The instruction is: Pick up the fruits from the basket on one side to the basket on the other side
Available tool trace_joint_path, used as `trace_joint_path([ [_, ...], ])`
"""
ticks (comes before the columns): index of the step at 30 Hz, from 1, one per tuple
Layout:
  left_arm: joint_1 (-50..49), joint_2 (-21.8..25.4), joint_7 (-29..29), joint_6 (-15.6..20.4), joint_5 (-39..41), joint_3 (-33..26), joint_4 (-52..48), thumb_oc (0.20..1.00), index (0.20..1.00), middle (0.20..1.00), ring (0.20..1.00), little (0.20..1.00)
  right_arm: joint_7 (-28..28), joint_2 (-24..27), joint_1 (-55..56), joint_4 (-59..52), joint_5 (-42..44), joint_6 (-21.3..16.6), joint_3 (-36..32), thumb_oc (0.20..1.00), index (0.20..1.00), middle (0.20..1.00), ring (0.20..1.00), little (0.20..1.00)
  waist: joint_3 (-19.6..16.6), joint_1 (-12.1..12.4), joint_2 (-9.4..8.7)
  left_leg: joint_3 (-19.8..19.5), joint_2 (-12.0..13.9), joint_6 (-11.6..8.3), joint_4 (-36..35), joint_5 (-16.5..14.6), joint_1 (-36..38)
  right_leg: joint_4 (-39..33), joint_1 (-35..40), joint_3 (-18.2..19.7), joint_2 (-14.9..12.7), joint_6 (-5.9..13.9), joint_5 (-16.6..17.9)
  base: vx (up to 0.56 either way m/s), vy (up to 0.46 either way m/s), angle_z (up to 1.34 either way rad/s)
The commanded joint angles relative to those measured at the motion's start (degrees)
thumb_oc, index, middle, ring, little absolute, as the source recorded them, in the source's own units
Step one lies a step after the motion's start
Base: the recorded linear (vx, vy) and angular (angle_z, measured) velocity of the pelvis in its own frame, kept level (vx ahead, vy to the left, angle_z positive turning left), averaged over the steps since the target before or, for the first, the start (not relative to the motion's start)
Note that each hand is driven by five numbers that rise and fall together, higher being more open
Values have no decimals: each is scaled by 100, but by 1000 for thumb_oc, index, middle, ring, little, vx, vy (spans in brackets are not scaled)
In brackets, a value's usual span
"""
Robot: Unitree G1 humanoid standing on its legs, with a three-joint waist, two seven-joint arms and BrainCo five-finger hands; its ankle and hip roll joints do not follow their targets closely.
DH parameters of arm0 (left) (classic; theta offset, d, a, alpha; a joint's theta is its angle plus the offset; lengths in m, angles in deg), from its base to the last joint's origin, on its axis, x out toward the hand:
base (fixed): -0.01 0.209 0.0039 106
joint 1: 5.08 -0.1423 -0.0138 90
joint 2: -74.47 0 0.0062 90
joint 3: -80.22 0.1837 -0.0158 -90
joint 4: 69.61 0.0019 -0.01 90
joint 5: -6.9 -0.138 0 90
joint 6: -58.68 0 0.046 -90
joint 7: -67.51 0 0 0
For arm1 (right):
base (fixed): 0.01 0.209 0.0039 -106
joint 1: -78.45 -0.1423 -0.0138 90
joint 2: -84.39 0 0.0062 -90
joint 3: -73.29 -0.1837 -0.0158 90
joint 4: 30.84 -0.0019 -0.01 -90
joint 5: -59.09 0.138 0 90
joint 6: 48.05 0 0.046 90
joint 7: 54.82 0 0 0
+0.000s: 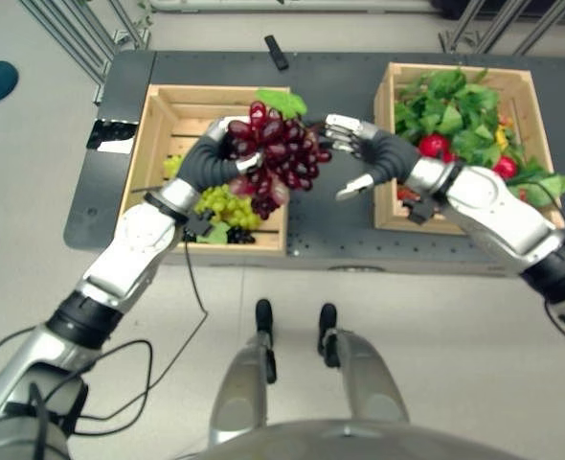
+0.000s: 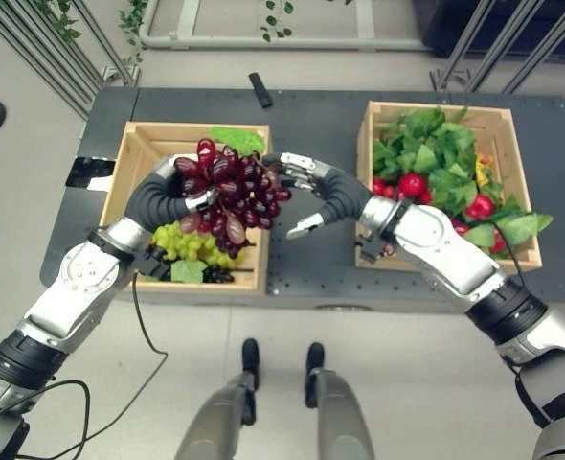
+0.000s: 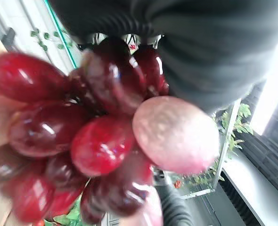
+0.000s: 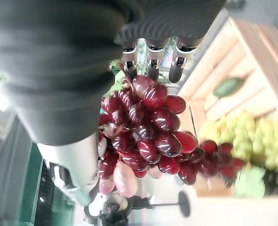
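The left robot hand (image 1: 227, 144) has its fingers curled round a bunch of red grapes (image 1: 278, 153), holding it up above the right edge of the left basket (image 1: 158, 113). The right robot hand (image 1: 354, 144) reaches in beside the bunch with fingers spread and relaxed, its tips at the grapes, gripping nothing. This looks like a hand-over midway: the bunch is out of its basket but not yet in the other. Left behind in the left basket are green grapes (image 1: 227, 205), a dark bunch (image 1: 240, 235) and a leaf (image 1: 282, 101). The right basket (image 1: 536, 105) on the desk (image 1: 330, 86) holds leafy greens (image 1: 445, 110) and red fruits (image 1: 434, 146).
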Motion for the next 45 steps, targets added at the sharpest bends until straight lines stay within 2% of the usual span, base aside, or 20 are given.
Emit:
trace_joint_path([
  [1,702,7,-28,440,120,225,-216,200,200,200,200,200,412,-668,-275,-638,550,-290,179,1000,1000,1000,1000,1000,-197,-70,-238,58,-55,83,650,-879,172,-484,392,105,-212,786,187,8,2,-3],
  [11,985,-124,20,465,-182,412,-27,200,200,200,200,200,879,-1021,-171,-1426,1362,118,699,1000,1000,1000,1000,1000,-202,-114,-298,117,-14,81,679,-894,168,-478,375,192,-162,772,196,1,0,-1],
  [18,824,-408,16,454,-190,269,2,200,200,200,200,200,770,-1441,36,-1523,1385,15,512,1000,1000,1000,1000,1000,-230,-132,-309,105,2,81,658,-905,201,-488,382,221,-146,750,200,-2,-2,-2],
  [19,766,-536,26,452,-215,210,-6,200,200,200,200,200,726,-1747,236,-1449,1364,-7,445,1000,1000,1000,1000,1000,-250,-132,-298,100,-3,83,650,-901,215,-494,409,228,-146,736,199,-3,-2,-4],
  [22,683,-687,24,434,-197,159,-1,200,200,200,200,200,704,-2009,392,-1445,1306,18,430,1000,1000,1000,1000,1000,-272,-140,-282,95,-4,82,640,-897,227,-518,420,211,-147,728,204,0,0,0],
  [36,531,-881,113,440,-303,59,-50,200,200,200,200,200,520,-2488,658,-1285,1284,-101,318,1000,1000,1000,1000,1000,-312,-134,-257,92,-20,86,626,-896,238,-538,450,203,-176,715,212,0,0,0],
  [45,557,-967,173,432,-321,126,35,200,200,200,200,200,329,-2843,203,-1060,1262,-210,451,1000,1000,1000,1000,1000,-334,-102,-229,83,-36,85,649,-899,243,-506,453,232,-183,695,205,0,-1,0],
])
